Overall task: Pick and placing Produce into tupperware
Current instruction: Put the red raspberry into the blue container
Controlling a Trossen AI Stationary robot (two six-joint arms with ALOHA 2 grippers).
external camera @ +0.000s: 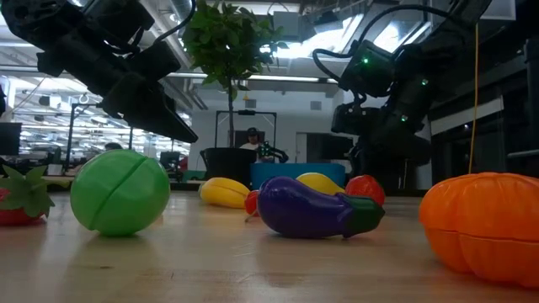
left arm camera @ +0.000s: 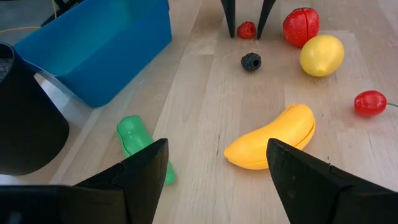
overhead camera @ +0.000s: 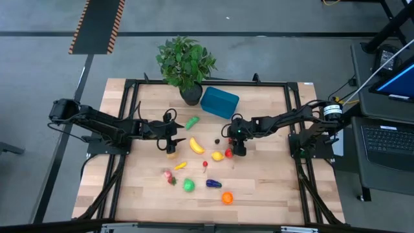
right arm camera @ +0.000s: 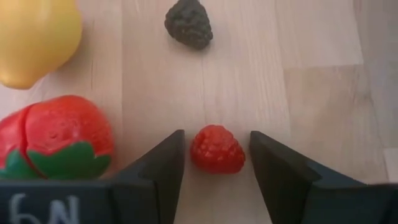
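The teal-blue tupperware (overhead camera: 220, 102) stands at the table's far side beside a potted plant. Produce lies scattered on the wood: a banana (left arm camera: 273, 138), a green piece (left arm camera: 143, 148), a lemon (right arm camera: 34, 40), a red strawberry-like piece (right arm camera: 59, 140), a dark berry (right arm camera: 188, 23), and nearer pieces such as the eggplant (external camera: 316, 209). My right gripper (right arm camera: 216, 134) is open and low over the table. Its fingers stand on either side of a small red raspberry (right arm camera: 216, 150) without touching it. My left gripper (left arm camera: 216, 144) is open, held above the table left of the banana, and touches nothing.
The plant pot (left arm camera: 25, 124) stands close by my left gripper, next to the tupperware (left arm camera: 99, 50). A green ball (external camera: 118, 192), an orange piece (external camera: 484, 223) and a strawberry (external camera: 17, 198) lie toward the near edge. Bare wood shows along the table's left and right sides.
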